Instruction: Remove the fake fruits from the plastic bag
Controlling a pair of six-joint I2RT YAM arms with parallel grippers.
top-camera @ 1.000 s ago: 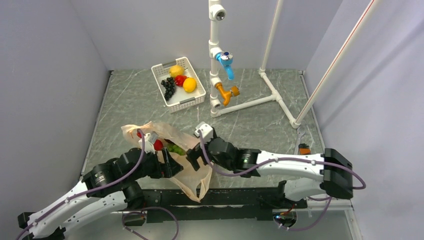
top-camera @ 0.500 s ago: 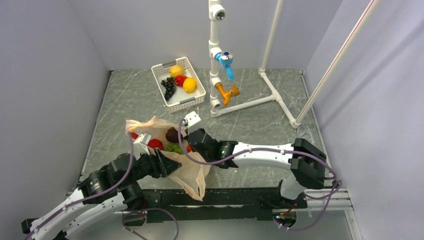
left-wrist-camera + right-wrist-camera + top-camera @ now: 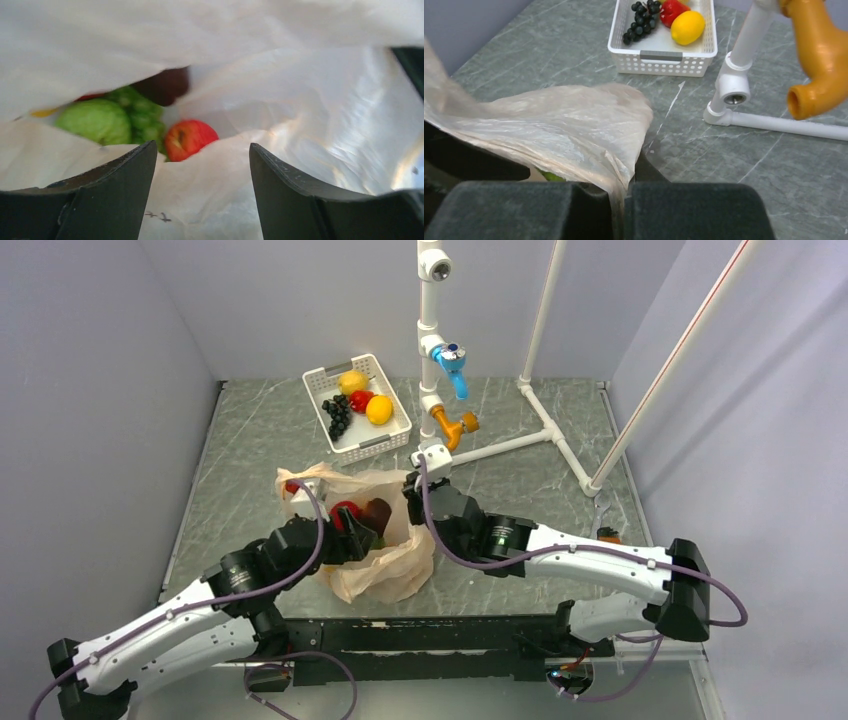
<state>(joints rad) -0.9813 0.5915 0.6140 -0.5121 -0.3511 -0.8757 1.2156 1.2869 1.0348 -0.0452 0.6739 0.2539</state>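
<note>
- The left fingers (image 3: 100,195) stand spread at the mouth of the plastic bag (image 3: 390,565), which lies on the table (image 3: 520,480) between the two arms. A fold of the bag's lower lip lies between them, loose rather than clamped as far as I can judge.
- Inside the bag, the left wrist view shows the round green fruit (image 3: 95,120), the green grape bunch (image 3: 142,117) and the red apple (image 3: 190,139) crowded together. The dark maroon fruit (image 3: 165,85) sits behind them, half under the upper film.
- The fruits look like rigid, light, glossy plastic, so they are likely to be slippery and to roll. The apple is nearest and least covered. Taking it across its widest part, with no film caught under either finger, seems the safest hold.
- The grape bunch is knobbly and should give better purchase, but it looks wedged among its neighbours.
- The bag is thin, limp and crinkly. It will likely sag shut or drag along with a fruit unless it is held at its rim.
- The right fingers (image 3: 694,210) are pressed together on the bag's upper edge, pinching the film and holding the mouth up.
</note>
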